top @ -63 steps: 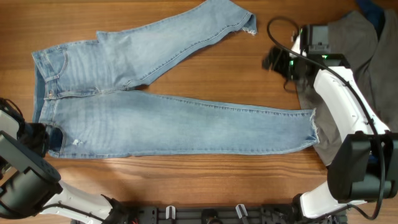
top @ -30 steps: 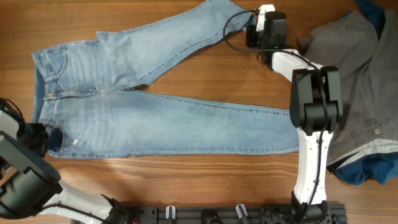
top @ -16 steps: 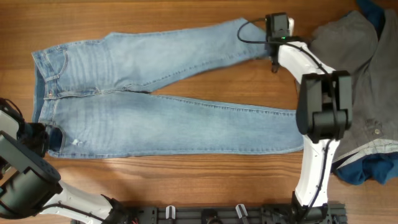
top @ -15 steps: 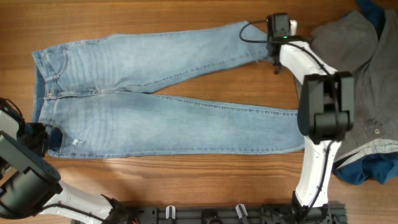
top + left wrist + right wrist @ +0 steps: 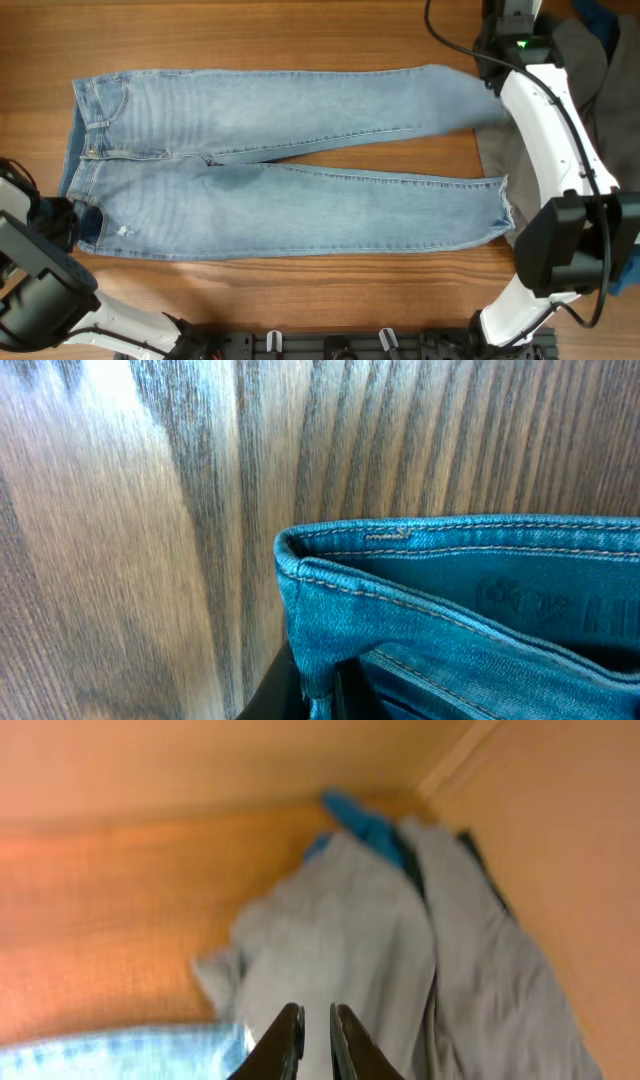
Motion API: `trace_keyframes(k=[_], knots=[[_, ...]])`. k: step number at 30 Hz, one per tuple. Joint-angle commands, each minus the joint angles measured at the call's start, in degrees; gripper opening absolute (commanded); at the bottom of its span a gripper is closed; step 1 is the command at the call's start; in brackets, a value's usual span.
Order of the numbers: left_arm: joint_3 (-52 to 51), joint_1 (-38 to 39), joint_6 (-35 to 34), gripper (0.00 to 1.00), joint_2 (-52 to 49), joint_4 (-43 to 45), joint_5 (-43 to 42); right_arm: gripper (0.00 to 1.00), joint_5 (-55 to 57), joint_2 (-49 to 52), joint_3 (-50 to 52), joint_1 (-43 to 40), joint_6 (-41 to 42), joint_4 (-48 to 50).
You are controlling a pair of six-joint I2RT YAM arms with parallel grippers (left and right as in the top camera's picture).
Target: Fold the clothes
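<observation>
The clothes are light blue jeans (image 5: 300, 160) lying flat across the wooden table (image 5: 300, 40), waistband at the left, both legs stretched to the right side by side. My left gripper (image 5: 68, 222) is at the waistband's near left corner. In the left wrist view it (image 5: 320, 700) is shut on a fold of the waistband (image 5: 460, 590). My right gripper (image 5: 490, 70) hovers beside the far leg's hem. In the right wrist view its jaws (image 5: 316, 1020) stand slightly apart with nothing between them, above grey cloth (image 5: 400, 940), the hem (image 5: 120, 1055) at lower left.
A heap of grey cloth (image 5: 600, 90) with a blue garment (image 5: 598, 14) lies at the table's right side, just beyond the leg ends. The right arm's white links (image 5: 560, 140) cross above the heap. Bare wood (image 5: 120, 540) lies left of the waistband.
The right gripper swung the far leg round from slanting up-right to lying straight beside the near leg, then let go of the hem and moved right. The left gripper has stayed put.
</observation>
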State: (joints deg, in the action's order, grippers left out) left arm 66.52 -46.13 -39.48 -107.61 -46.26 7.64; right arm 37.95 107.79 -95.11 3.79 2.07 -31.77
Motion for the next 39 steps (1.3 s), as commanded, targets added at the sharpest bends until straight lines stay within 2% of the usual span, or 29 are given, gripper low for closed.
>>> trace_keyframes(k=[1,4,9,12,17,21,24,26,32,39], knots=[[-0.7,-0.3,0.4,0.04,-0.1,0.2,0.8,0.15,-2.0,2.4,3.7,-0.7,3.1,-5.8],[-0.7,-0.3,0.4,0.04,-0.1,0.2,0.8,0.20,-3.4,2.4,4.1,-1.6,10.3,-12.5],[-0.7,-0.3,0.4,0.05,-0.1,0.2,0.7,0.43,-27.6,2.3,4.1,-3.1,15.6,-23.9],[-0.7,-0.3,0.4,0.05,-0.1,0.3,-0.7,0.45,-40.3,2.3,4.1,-4.5,16.1,-32.9],[-0.7,-0.3,0.1,0.04,-0.1,0.9,-1.4,0.45,-42.2,2.1,4.8,-6.4,25.1,-43.7],[-0.7,-0.3,0.0,0.05,-0.1,1.0,-2.5,0.44,-47.9,-1.9,13.9,-6.5,25.8,-41.6],[-0.7,-0.3,0.0,0.04,-0.1,1.1,-3.0,0.44,-48.3,-6.7,21.9,-6.6,29.8,-38.4],[-0.7,-0.3,0.0,0.05,-0.1,1.2,-3.3,0.44,-48.3,-12.6,29.2,-6.6,33.6,-35.6],[-0.7,-0.3,0.0,0.05,-0.1,1.5,-4.0,0.43,-41.1,-23.1,40.5,-6.6,46.6,-33.2],[-0.7,-0.3,0.0,0.05,-0.1,1.5,-4.0,0.43,-40.1,-24.8,53.7,-6.6,54.5,-24.9]])
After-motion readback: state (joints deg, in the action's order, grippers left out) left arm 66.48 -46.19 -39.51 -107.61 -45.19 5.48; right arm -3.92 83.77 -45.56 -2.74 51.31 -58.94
